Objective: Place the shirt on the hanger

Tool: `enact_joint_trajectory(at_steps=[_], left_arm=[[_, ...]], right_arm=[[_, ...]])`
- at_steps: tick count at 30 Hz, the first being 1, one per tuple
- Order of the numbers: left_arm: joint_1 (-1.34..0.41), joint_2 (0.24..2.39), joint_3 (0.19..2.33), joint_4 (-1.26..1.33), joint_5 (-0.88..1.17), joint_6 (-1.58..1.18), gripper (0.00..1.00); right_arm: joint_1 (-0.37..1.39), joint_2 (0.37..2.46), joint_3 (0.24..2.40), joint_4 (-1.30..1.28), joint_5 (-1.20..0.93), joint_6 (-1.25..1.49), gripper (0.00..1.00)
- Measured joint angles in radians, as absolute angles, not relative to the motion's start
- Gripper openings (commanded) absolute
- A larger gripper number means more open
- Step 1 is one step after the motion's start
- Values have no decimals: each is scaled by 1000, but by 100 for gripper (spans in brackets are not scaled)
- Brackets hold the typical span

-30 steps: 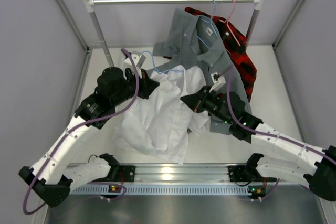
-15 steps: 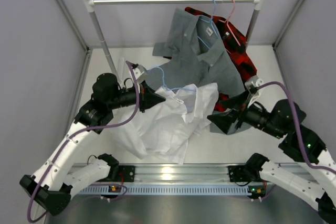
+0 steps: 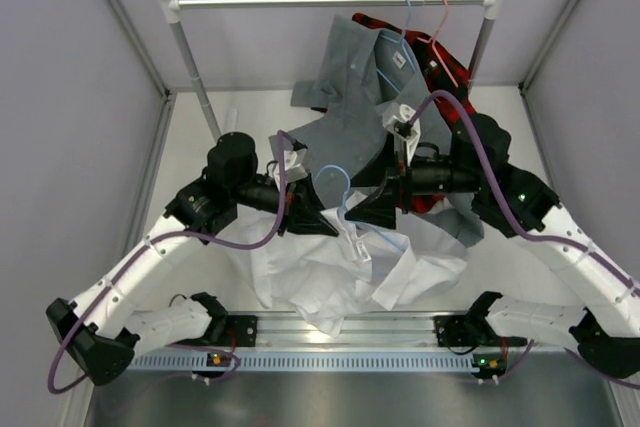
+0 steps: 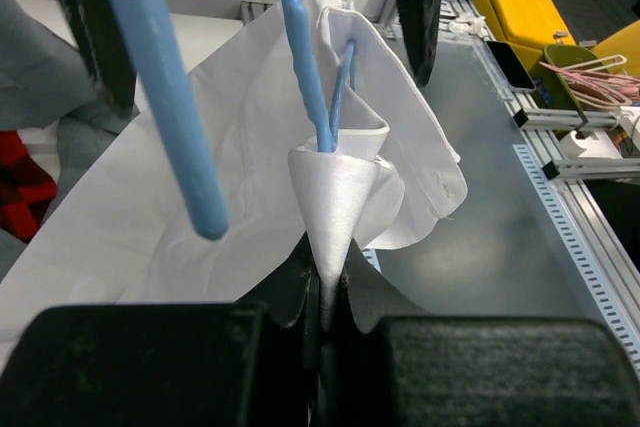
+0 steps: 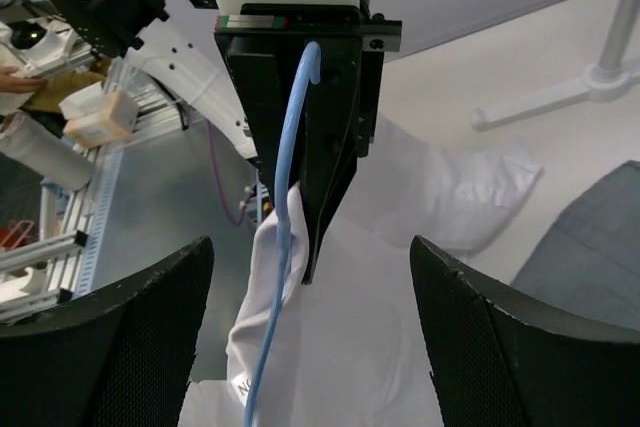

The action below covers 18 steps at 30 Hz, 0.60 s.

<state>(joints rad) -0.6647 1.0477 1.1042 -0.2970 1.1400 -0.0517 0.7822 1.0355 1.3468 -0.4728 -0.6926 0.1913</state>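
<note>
Both grippers are up over mid-table, nose to nose. Left gripper (image 4: pixel 322 285): jaws clenched on a pinched fold of the white shirt (image 3: pixel 330 277). In the left wrist view the cloth rises out of the jaws as a tight cone. Light-blue hanger (image 4: pixel 307 67): its wire comes up out of that cone, and in the top view the hook shows above the cloth, between the two grippers. I cannot tell whether the wire itself is caught in the left jaws along with the cloth, since the fabric covers it there. Right gripper (image 5: pixel 310 243): jaws released and spread wide, pointing straight at the left one. The hanger wire runs through the gap between its fingers, touching neither as far as I can see. Below the pinch, the white shirt hangs in loose folds and spills onto the table (image 3: pixel 190 147) near the front edge, with one flap drooping off to the right. Behind the grippers, the grey shirt (image 3: pixel 365 97) hangs on a blue hanger (image 3: pixel 402 22) from the rail (image 3: pixel 320 2), its lower part trailing down just behind the right gripper. The red-and-black plaid shirt (image 3: pixel 445 77) hangs behind the grey one on a pink hanger (image 3: pixel 440 22), toward the rail's right end.
</note>
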Motion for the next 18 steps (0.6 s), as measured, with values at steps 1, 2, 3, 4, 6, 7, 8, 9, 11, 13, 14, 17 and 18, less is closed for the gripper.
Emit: enact_joint_trajectory(at_steps=[1, 2, 3, 4, 6, 7, 8, 9, 11, 13, 14, 17, 18], left_arm=[[-666, 1051, 1106, -295, 1151, -49, 0], [-668, 1055, 1106, -294, 1160, -47, 0], [-668, 1061, 1106, -294, 1164, -45, 0], [-669, 1067, 1106, -294, 1166, -44, 0], [-669, 1081, 1106, -293, 1172, -41, 0], [-669, 1087, 1106, -292, 1174, -41, 0], [-669, 1093, 1106, -292, 1179, -40, 0], [-669, 1098, 1106, -292, 1185, -39, 0], [-669, 1105, 1106, -292, 1195, -36, 0], [-669, 1104, 1106, -292, 1201, -31, 0], [-670, 1102, 1107, -293, 1199, -31, 0], [-668, 1094, 1110, -305, 1174, -30, 24], [-667, 1086, 1112, -308, 1149, -27, 70]], right_arm=[[782, 1055, 1347, -459, -717, 197, 75], [782, 1071, 1347, -442, -739, 207, 73], [782, 1081, 1346, -423, -757, 217, 69], [782, 1087, 1342, -397, -773, 229, 69], [783, 1089, 1333, -347, -800, 250, 67], [784, 1090, 1330, -324, -812, 258, 65], [786, 1090, 1328, -305, -819, 263, 60], [788, 1092, 1327, -289, -824, 265, 42], [790, 1097, 1322, -249, -834, 270, 14], [791, 1106, 1317, -223, -832, 279, 0], [791, 1110, 1314, -218, -826, 289, 0], [791, 1104, 1296, -192, -791, 297, 0], [791, 1095, 1289, -187, -767, 299, 0]])
